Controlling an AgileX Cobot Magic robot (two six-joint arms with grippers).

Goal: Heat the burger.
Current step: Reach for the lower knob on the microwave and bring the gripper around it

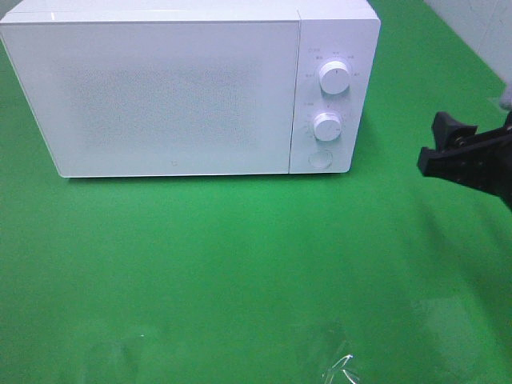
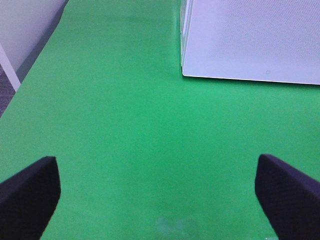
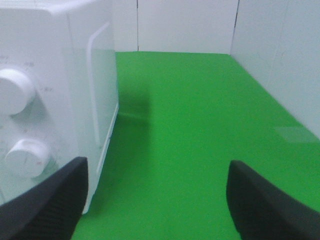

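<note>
Jaws on both arms gape wide, empty: left gripper (image 2: 156, 172) over green table (image 2: 125, 120), right gripper (image 3: 157, 167) at three o'clock of microwave (image 1: 188, 88). Only the high view shows its whole closed door (image 1: 152, 100).

The matte black, rounded right end effector (image 1: 432, 144) looked chunky and smooth-edged. Seen up close, it and the left end effector (image 2: 157, 197) had broad, blunt, dark fingers (image 3: 50, 205) with finely grained surfaces.
</note>
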